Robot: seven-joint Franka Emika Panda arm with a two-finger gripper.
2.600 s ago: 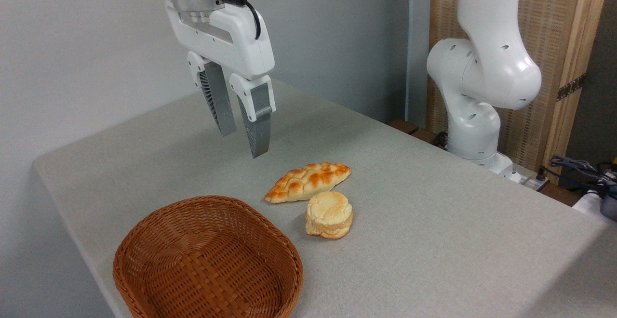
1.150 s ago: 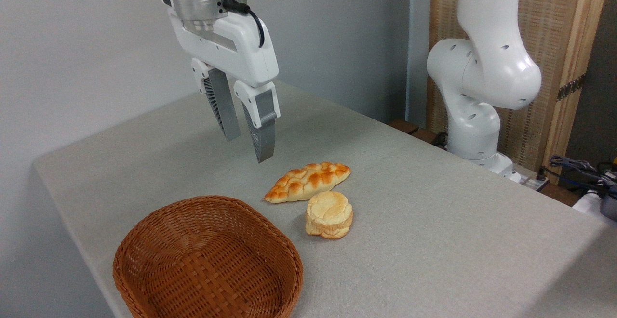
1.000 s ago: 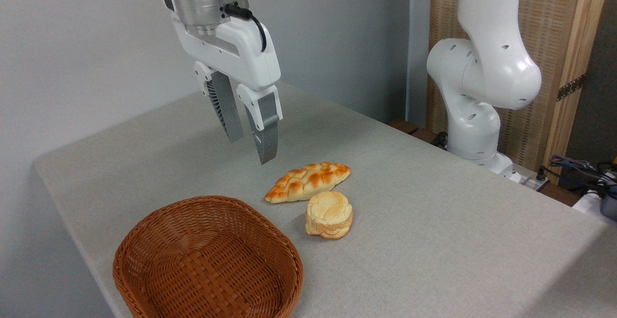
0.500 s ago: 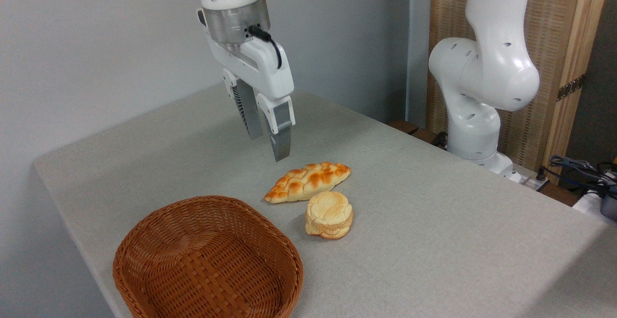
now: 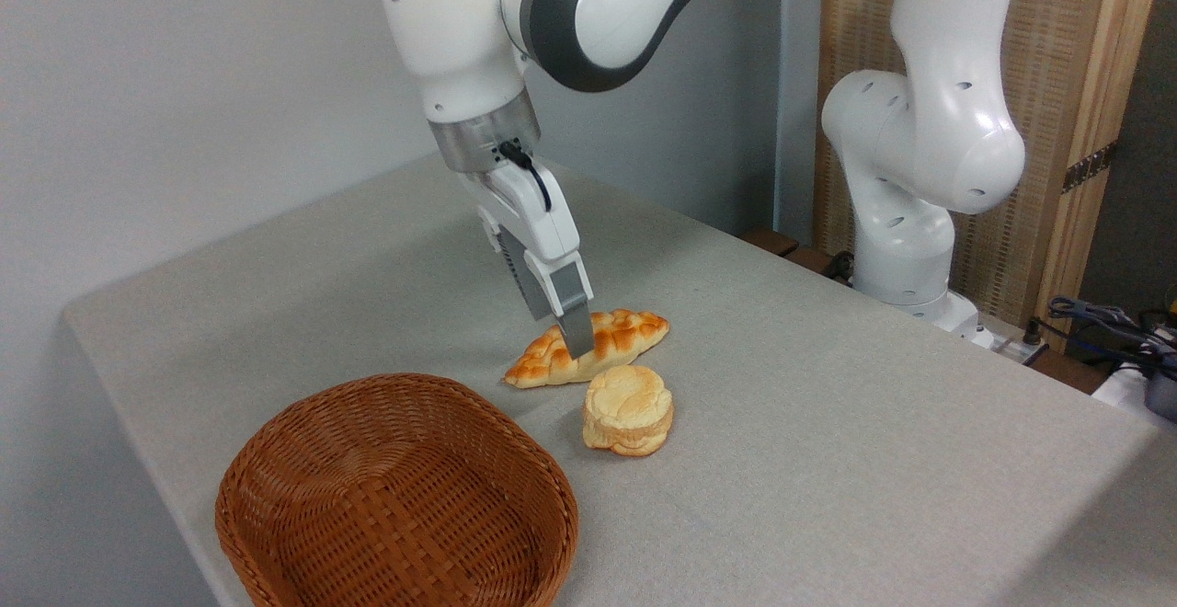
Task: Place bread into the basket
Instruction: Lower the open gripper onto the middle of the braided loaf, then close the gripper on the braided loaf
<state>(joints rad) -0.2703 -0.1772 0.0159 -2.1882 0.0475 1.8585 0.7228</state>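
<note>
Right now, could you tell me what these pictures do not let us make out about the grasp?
- Pincer opening: both fingers show, but the far one is partly hidden behind the near one.
- Contact with the golden braided leaf-shaped loaf: the finger covers its middle, so touching or hovering is unclear.
- Wide woven reddish-brown wicker basket: its near rim is cut off by the bottom edge.

No readable text, labels or numbers anywhere.
</note>
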